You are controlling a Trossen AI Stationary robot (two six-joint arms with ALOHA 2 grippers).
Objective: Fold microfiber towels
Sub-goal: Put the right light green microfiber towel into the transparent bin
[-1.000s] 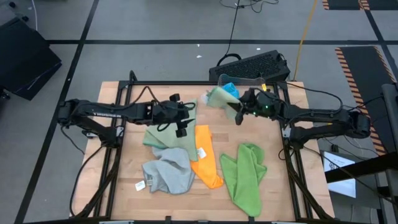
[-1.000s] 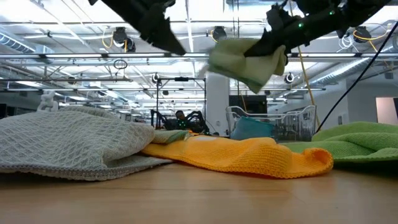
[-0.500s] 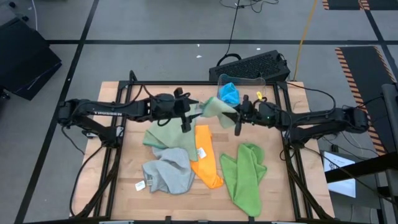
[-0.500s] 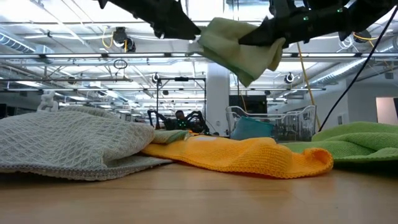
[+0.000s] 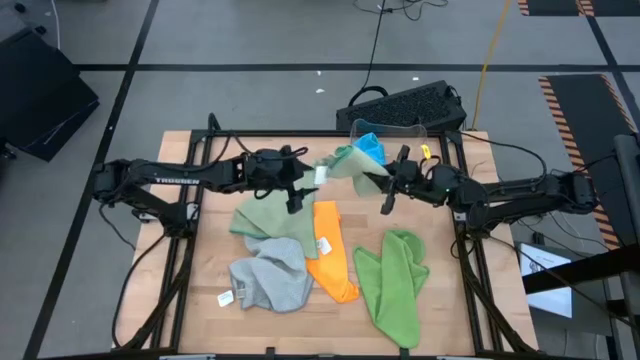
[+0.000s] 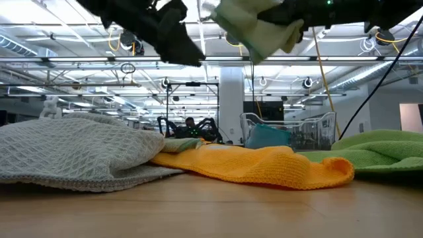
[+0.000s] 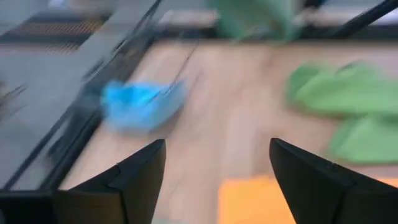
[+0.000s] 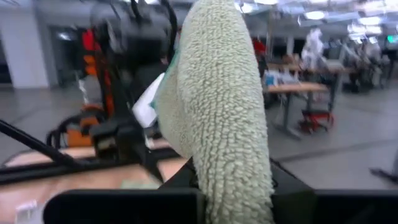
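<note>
Sage towel aloft, no fold done

The right claw is clenched on a sage towel, held above the surface; the left claw gapes beside it, released. Grey, orange, lime and blue towels lie rumpled, all seemingly unfolded.

Counting six microfiber towels — two sage green, one each of grey, orange, lime, blue — plus two arms.

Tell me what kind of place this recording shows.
Probably a large robotics lab or workshop: exposed ceiling trusses overhead, another robot rig behind, cables on the grey floor.
</note>
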